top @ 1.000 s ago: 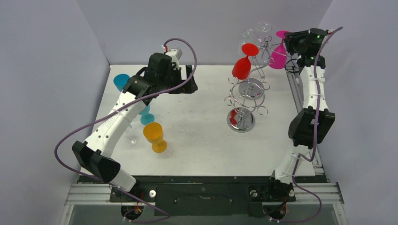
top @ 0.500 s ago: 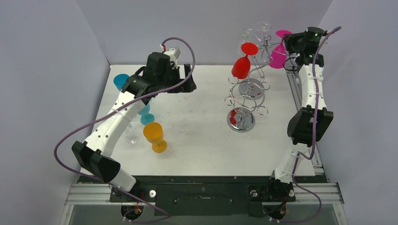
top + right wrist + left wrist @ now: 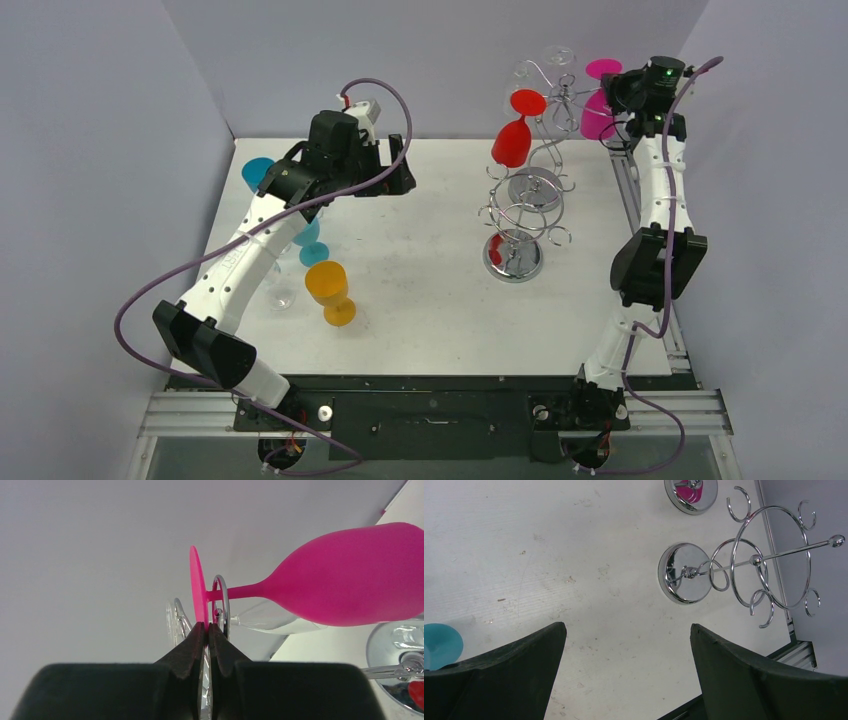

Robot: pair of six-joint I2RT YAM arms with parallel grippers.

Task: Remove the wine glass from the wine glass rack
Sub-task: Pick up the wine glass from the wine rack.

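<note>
Pink wine glass: matte magenta, hung bowl-down by its stem in a top ring of the far rack, far right corner.
Right gripper: fingers pressed together at the foot's rim; a pinch cannot be told.
Left gripper: spread wide, empty.
Room: back and right walls close.
Neighbours: clear glass just beside; red glass left; second rack nearer.

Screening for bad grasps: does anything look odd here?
The right claw is shut at the foot rim of the pink glass, hanging on the rack; a marginal pinch, unclear whether it holds.
</note>
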